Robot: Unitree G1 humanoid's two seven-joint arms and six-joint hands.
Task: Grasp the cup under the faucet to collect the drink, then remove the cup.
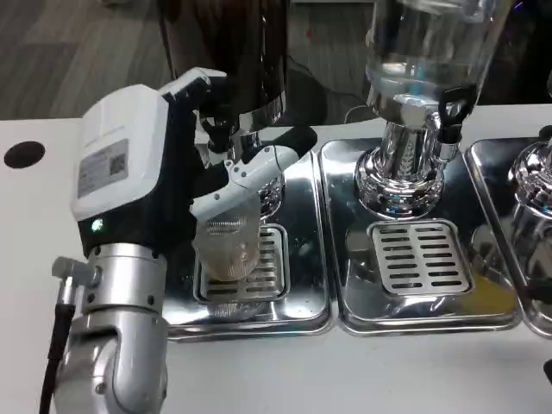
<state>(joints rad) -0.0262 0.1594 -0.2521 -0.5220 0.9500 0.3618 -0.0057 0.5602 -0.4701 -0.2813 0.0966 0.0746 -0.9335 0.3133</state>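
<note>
Cup (pixel 228 250), clear and ribbed, sits on left drip grate.

white table (pixel 362 371) bearing side-by-side chrome drip trays (pixel 414 323).

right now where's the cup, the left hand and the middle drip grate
cup (pixel 231 250): head view, on its clear ribbed side wall.
left hand (pixel 142 159): head view, on its white back.
middle drip grate (pixel 423 256): head view, on its slotted centre.
</note>
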